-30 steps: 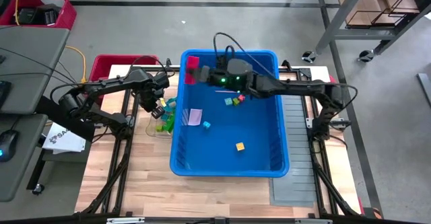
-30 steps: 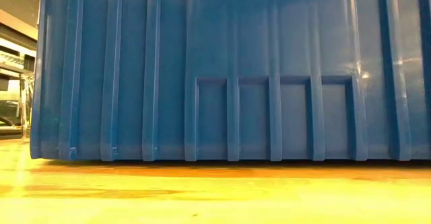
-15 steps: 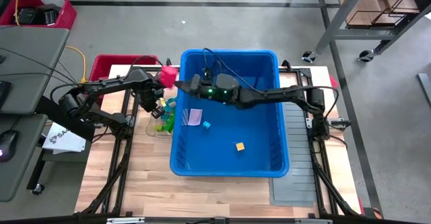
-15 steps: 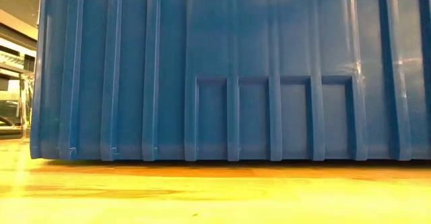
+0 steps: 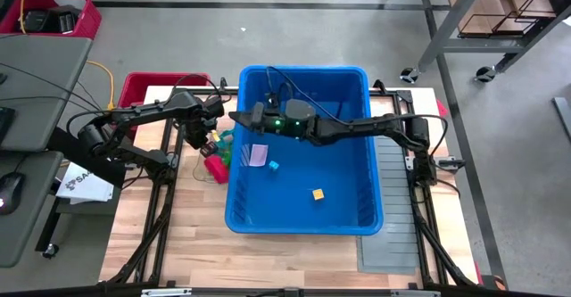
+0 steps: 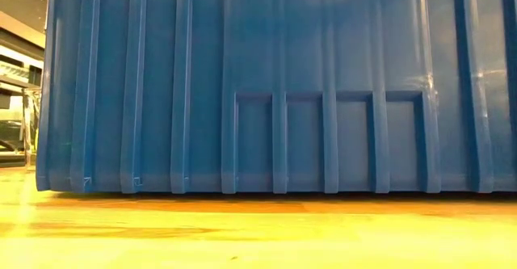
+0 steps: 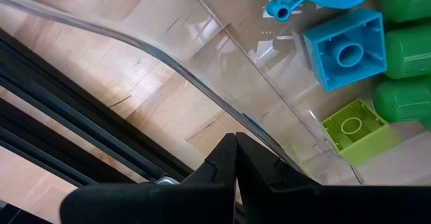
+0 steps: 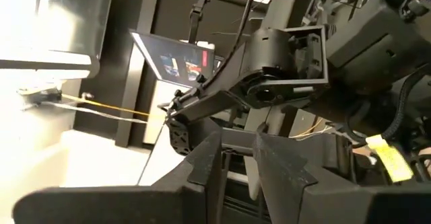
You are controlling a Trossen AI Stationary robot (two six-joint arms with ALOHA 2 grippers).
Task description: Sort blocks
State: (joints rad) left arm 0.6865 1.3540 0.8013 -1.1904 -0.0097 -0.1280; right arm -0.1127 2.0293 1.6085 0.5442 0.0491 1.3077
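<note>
Right gripper [image 5: 237, 117], fingers parted and empty, hangs over the bin's [image 5: 303, 226] left rim; it points sideways toward the left arm.

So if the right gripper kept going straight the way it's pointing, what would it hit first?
Most likely the left arm, which sits straight ahead in the right wrist view. From above, the right gripper points across the blue bin rim toward it, though the depth is unclear.

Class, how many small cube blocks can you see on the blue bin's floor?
2: a teal block mid-floor, a yellow block apart from it. The right arm may hide others.
</note>
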